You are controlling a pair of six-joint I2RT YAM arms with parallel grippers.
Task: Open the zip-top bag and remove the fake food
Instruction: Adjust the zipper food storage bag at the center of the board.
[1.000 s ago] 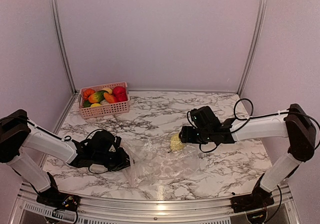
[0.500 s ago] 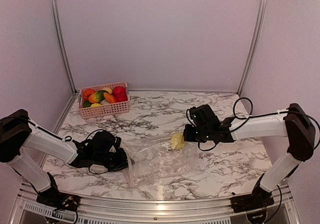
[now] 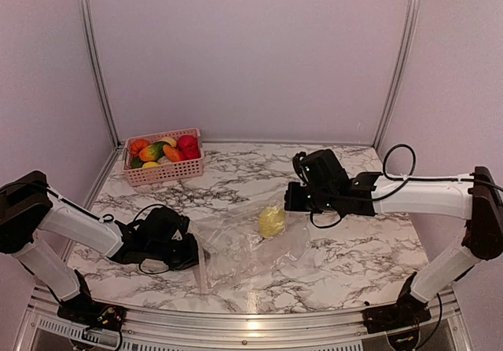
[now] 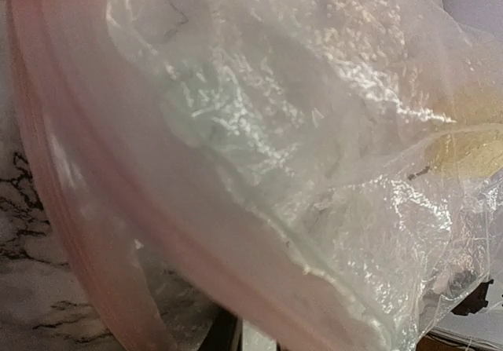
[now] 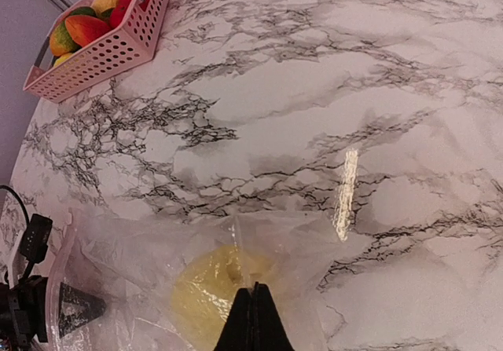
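Fake food [image 3: 272, 222] in zip-top bag [image 3: 233, 257], basket [image 3: 165, 172] behind, far left

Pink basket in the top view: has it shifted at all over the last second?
No. The pink basket sits in the same spot beside the back-left frame post.

**Colours on the Table**

The table [image 3: 236, 180] is patterned like white marble, with grey and black lines. The zip-top bag [image 3: 240, 249] is clear and shiny, and its zip strip [image 4: 78, 210] is coloured pink. A pale yellow toy fruit [image 3: 272, 222] is seen through it. The basket [image 3: 165, 173] is coloured pink and dotted with holes. Its toy food [image 3: 167, 149] is coloured red, orange, green and yellow.
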